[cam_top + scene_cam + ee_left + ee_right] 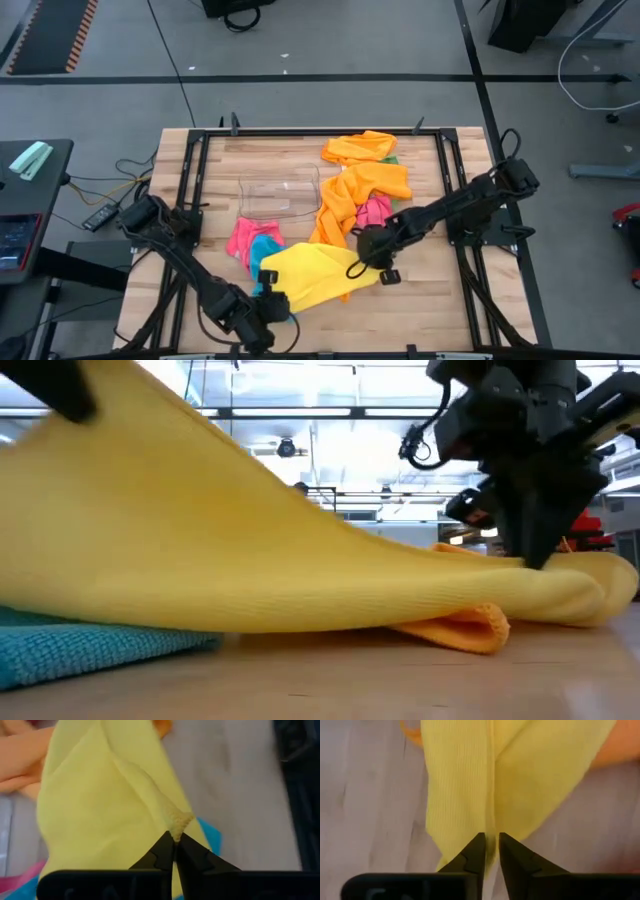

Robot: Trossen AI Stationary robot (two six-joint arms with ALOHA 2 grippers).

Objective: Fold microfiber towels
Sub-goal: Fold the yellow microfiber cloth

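A yellow towel (312, 272) hangs stretched between two grippers above the table (430, 300), seemingly held taut at opposite corners so it can be folded. The left gripper (174, 840), its arm reaching low across the near edge, has its jaws pressed together on one corner, which pokes out just past the tips. The right gripper (489, 845), its arm reaching in from the right side, shows jaws slightly parted with a towel edge running between them; whether they grip is unclear. Blue (262, 250), pink (243, 237) and orange (352, 195) towels lie beyond.
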